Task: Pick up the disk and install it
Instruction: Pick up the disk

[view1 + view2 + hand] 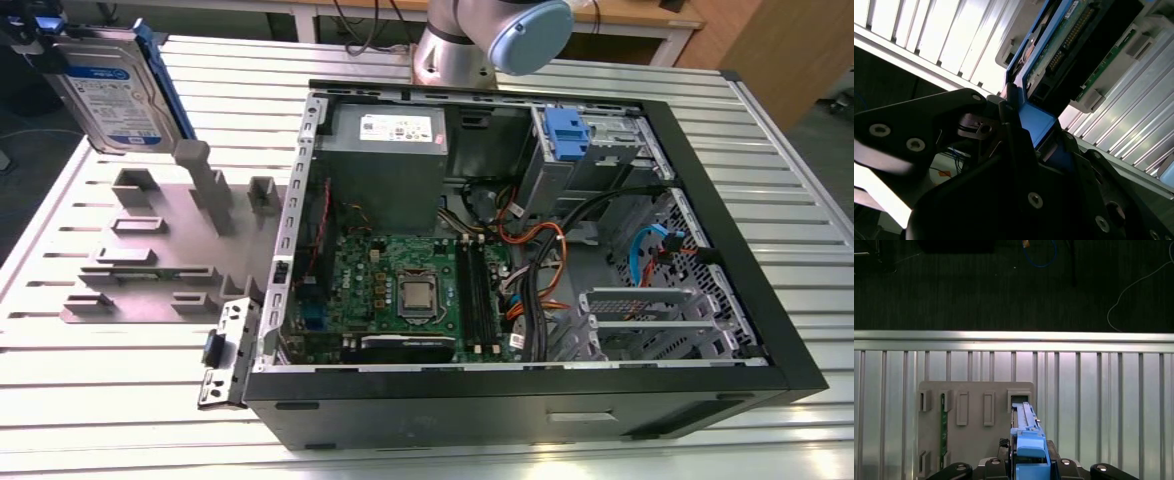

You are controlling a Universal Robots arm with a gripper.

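Exterior view: disk [118, 95] held on edge over grey holder plate [147, 260], at that view's left; pick-up judged in hand, install not begun.
Gripper [1036, 125] clamped on the disk's blue rail [1029, 445] in both wrist views; clearance from the holder plate uncertain. Open computer case [534, 400] lay well apart, so the install called for a steady carry and a square line-up with a bay. Ribbed metal table [120, 400]; dark floor [954, 290], loose cables [1041, 257] beyond.
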